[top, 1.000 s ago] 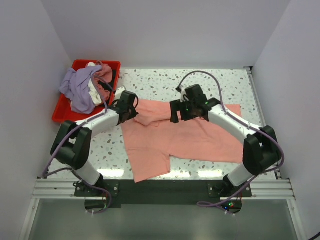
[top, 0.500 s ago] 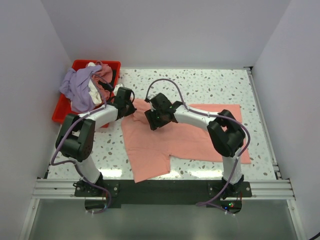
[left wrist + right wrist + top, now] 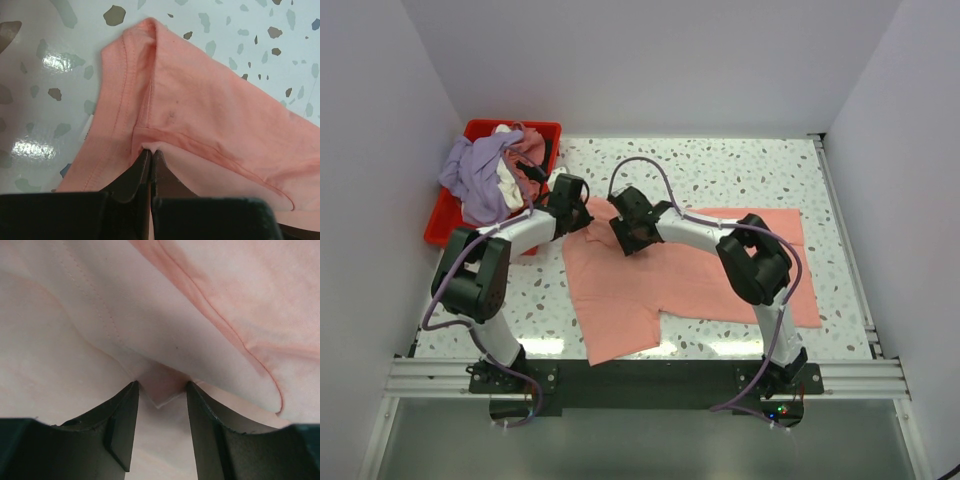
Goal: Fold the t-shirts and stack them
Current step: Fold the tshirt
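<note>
Across the speckled table [image 3: 750,170], the salmon-pink t-shirt [image 3: 710,270] lies spread almost flat, with its far left part bunched where the two arms meet. The left gripper [image 3: 150,154] is clamped tight on the cloth just below the ribbed collar, its fingers pressed together with a seam caught at their tips. The right gripper [image 3: 160,390] stands part open, straddling a small peak of pink fabric that rises between its fingers without being pinched.

The step in hand looks like taking a second hold near the neckline. To do it well, the right jaws should settle lower over the peak before closing, so the grip takes a firm bite and not just the tip. How many layers sit in that peak cannot be told. Both holds should then rise evenly, keeping the edge between them taut.

At the far left, the red bin [image 3: 448,228] holds a loose heap. A lavender tee [image 3: 470,175] spills over its rim, a white one [image 3: 506,186] is tucked beside it, and a dusty rose one [image 3: 528,146] sits toward the back.
</note>
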`<action>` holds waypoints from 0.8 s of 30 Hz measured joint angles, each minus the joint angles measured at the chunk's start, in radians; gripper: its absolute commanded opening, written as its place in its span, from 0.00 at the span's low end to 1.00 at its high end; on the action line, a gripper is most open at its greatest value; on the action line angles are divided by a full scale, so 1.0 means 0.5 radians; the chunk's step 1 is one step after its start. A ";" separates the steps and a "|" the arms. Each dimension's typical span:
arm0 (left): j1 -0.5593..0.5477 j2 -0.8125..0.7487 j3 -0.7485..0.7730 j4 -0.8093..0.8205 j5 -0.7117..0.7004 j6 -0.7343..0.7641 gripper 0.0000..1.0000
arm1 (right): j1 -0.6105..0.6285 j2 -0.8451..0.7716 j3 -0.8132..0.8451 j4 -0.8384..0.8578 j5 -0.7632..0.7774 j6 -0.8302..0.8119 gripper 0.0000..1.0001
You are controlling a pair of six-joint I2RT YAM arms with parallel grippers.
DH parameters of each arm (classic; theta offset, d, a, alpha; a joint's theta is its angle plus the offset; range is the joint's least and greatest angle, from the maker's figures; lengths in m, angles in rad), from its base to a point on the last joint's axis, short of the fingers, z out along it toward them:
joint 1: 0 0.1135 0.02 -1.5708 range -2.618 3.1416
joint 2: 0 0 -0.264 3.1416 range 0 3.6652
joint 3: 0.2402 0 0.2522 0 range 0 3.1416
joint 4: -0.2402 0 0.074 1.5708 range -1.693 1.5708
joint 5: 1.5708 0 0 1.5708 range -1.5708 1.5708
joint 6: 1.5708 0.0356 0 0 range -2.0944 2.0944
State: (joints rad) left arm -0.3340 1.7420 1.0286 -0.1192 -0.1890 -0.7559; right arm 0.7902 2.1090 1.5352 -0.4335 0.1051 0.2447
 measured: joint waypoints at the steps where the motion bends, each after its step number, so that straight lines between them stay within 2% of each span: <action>1: 0.000 0.002 0.000 0.000 0.000 0.001 0.00 | 0.000 0.003 0.005 -0.001 0.008 -0.002 0.43; 3: 0.000 0.009 0.000 0.000 0.000 0.002 0.00 | 0.000 0.006 0.014 -0.002 0.018 -0.005 0.38; 4: 0.000 0.014 0.000 0.000 0.000 0.002 0.00 | 0.000 0.013 0.021 -0.006 0.021 -0.006 0.32; 7: 0.000 0.021 0.000 -0.002 0.000 0.002 0.00 | 0.000 0.025 0.041 -0.016 0.035 -0.003 0.21; 10: 0.000 0.021 0.000 0.000 0.000 0.003 0.00 | 0.000 0.025 0.041 -0.021 0.053 0.002 0.14; 16: 0.000 0.021 0.000 -0.002 0.001 0.021 0.00 | 0.000 0.025 0.071 -0.055 0.064 0.001 0.14; 22: 0.000 0.020 0.000 -0.002 0.007 0.031 0.00 | 0.000 0.022 0.116 -0.105 0.066 -0.008 0.00; 24: 0.000 0.015 -0.002 -0.002 0.013 0.031 0.00 | 0.000 0.017 0.116 -0.130 0.066 -0.007 0.00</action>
State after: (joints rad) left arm -0.3340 1.7496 1.0279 -0.1200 -0.1825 -0.7403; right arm 0.7902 2.1174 1.5932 -0.4984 0.1383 0.2413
